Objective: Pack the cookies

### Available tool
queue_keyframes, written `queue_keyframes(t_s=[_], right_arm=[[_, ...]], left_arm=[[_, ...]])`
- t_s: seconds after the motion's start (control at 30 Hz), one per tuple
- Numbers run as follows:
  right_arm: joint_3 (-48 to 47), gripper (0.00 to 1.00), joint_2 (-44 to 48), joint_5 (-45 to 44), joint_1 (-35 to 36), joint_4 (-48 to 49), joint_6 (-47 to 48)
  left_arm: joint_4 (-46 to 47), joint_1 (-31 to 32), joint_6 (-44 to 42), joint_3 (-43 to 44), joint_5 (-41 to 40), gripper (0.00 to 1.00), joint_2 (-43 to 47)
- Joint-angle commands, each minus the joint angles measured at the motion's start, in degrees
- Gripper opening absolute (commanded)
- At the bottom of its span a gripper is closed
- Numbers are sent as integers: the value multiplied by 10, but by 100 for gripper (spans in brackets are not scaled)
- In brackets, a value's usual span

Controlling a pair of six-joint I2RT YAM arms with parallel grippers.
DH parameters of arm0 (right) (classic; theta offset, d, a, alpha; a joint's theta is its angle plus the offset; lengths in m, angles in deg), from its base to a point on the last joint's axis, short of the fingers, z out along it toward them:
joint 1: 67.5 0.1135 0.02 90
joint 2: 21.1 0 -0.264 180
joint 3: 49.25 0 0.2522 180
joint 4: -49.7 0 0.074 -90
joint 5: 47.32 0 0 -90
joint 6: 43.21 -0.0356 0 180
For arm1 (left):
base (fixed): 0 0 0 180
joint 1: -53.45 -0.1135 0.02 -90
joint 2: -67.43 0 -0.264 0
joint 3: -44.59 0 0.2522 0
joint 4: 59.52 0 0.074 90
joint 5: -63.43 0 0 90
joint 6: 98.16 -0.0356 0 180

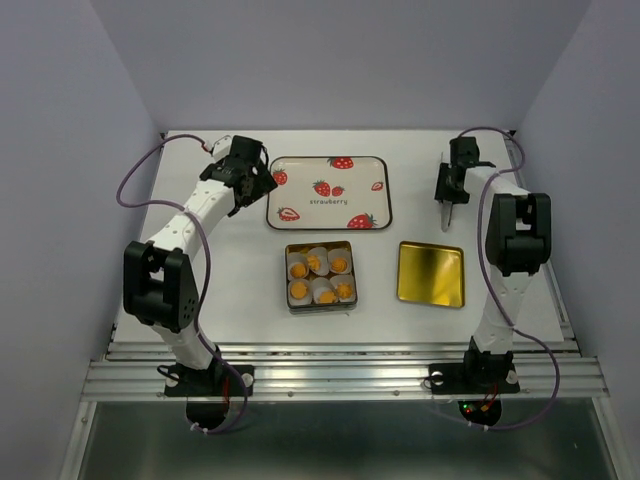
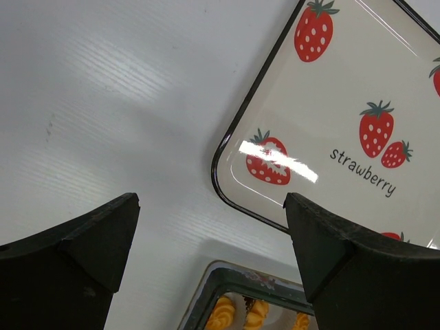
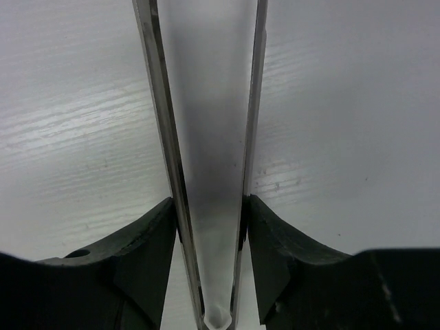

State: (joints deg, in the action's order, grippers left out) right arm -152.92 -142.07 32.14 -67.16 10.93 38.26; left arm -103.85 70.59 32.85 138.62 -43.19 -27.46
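Your right pincer (image 1: 449, 190) stands at the far right of the surface (image 1: 250, 280), pointing down. It is closed part-way on a pair of metal tongs (image 1: 446, 215). In the right wrist view both fingers (image 3: 148, 247) press against the outer faces of the tongs' two arms. The arms run away from the camera and spread slightly. You cannot tell from these views whether the tongs' tips touch the surface.

Your left pincer (image 2: 211, 213) is spread as wide as it goes and holds nothing. It hangs over bare surface at the far left, just beside the near left corner of the strawberry tray (image 1: 329, 175). It touches neither the tray nor the tin.

Note the cookies (image 1: 315, 263): all six sit inside the open tin (image 1: 287, 275), in two rows of three. The tin stands near the middle of the surface, just in front of the strawberry tray and well apart from both pincers. The left wrist view shows one corner of the tin at its lower edge, with three cookies visible inside.

A gold lid (image 1: 431, 273) lies flat on the surface to the right of the tin, apart from it, in front of the right pincer.
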Motion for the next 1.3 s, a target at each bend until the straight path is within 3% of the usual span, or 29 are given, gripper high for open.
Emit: queue_keyframes(t_s=[0.0, 0.27, 0.43, 0.57, 0.73, 0.9, 1.27], right_arm=[[-6, 51, 14, 18, -4, 46, 35], [-12, 78, 42, 47, -4, 30, 43], [-31, 92, 97, 77, -4, -54, -15], [-22, 92, 152, 82, 32, -129, -47], [-38, 91, 176, 44, 149, -304, -95], [18, 88, 235, 51, 193, -349, -145], [65, 65, 219, 51, 230, -355, -130]], left_arm=[[16, -2, 7, 4, -8, 99, -7], [-13, -2, 14, 10, -20, 99, 7], [-58, -2, 16, 32, -25, 99, 23], [-93, -2, 14, 62, -22, 99, 20], [-141, -3, 10, 98, -1, 99, 10], [-162, -2, 5, 106, 7, 99, 11], [-163, -2, -4, 114, 9, 99, -5]])
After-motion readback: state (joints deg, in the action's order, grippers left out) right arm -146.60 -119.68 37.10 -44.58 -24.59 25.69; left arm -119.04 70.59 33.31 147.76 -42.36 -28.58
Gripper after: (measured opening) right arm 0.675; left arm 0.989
